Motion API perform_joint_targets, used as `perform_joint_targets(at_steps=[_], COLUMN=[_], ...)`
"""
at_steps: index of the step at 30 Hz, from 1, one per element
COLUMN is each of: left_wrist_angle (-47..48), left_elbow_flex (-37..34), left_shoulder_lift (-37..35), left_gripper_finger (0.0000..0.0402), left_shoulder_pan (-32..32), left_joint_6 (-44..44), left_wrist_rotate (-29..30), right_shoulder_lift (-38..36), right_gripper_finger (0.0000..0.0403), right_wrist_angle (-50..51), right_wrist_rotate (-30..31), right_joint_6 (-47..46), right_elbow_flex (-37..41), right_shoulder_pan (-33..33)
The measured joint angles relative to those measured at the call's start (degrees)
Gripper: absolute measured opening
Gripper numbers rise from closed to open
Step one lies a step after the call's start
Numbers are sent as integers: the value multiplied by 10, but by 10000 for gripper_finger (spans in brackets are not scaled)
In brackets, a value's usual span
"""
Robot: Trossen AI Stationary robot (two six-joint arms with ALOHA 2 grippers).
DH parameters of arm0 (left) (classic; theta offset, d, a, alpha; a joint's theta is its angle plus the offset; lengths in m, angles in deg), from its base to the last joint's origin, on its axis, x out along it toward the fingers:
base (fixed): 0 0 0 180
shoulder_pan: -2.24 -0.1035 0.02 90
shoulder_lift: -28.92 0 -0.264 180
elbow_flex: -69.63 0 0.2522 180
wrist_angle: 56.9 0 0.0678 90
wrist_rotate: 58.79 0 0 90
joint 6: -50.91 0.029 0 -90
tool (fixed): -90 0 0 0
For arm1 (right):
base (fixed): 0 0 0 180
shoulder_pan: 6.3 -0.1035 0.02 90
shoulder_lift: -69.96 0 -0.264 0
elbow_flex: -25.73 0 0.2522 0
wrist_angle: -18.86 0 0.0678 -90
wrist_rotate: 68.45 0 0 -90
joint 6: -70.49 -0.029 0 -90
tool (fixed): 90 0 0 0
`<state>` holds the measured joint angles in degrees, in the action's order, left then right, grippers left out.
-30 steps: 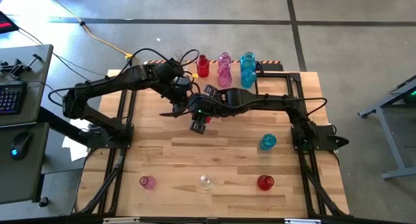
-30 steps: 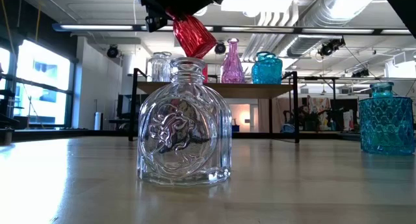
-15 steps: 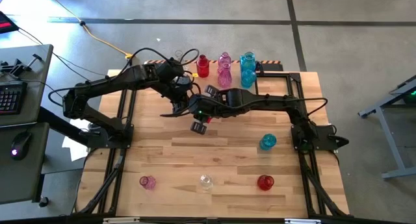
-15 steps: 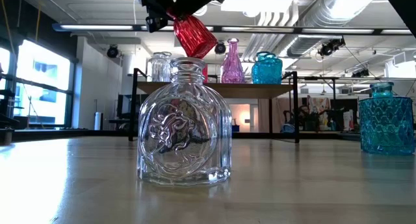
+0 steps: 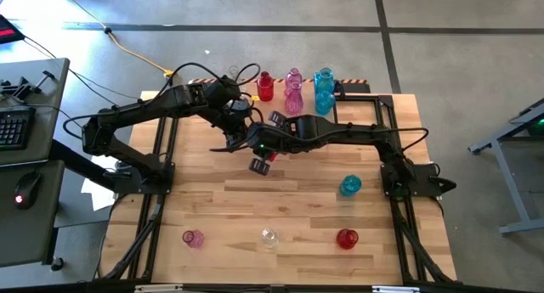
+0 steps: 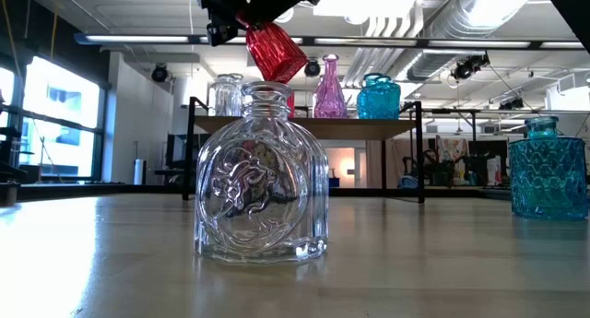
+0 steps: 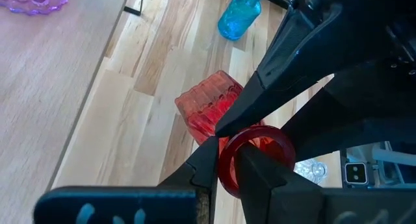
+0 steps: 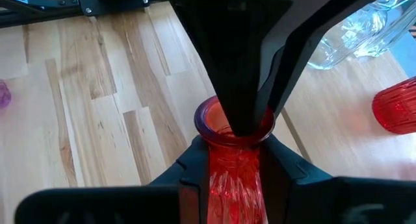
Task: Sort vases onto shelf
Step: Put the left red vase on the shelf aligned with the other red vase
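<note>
A handover in mid-air is the risky part here. The red vase (image 5: 259,165) hangs tilted above the middle of the tabletop (image 5: 297,208), with the right gripper (image 8: 234,146) clamped around its neck and the left gripper (image 7: 224,169) pinching its rim, one finger inside the mouth. If one pair of jaws lets go before the other holds firm, or both pull at once, the smooth glass could slip, drop and break. The shelf (image 5: 293,93) at the far edge already carries red, pink and blue vases, so a clumsy placement could knock them. The tabletop is pale wood planks; beyond it lies an open workshop with ceiling ducts and windows.
</note>
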<state>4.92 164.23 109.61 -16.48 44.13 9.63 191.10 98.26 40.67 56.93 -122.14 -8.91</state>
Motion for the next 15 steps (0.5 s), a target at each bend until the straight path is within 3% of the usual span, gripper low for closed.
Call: perform_joint_targets(at_steps=[8, 15], left_wrist_angle=[0, 0], left_elbow_flex=[0, 1], left_shoulder_lift=[0, 0], left_gripper_finger=[37, 65], left_shoulder_pan=[0, 0], left_joint_6=[0, 4], left_wrist_rotate=[-1, -10], right_shoulder_lift=[0, 1], right_gripper_finger=[67, 67], right_wrist_angle=[1, 6], right_wrist_rotate=[0, -5], right_joint_6=[-25, -35], right_elbow_flex=[0, 0], right_shoulder_pan=[0, 0])
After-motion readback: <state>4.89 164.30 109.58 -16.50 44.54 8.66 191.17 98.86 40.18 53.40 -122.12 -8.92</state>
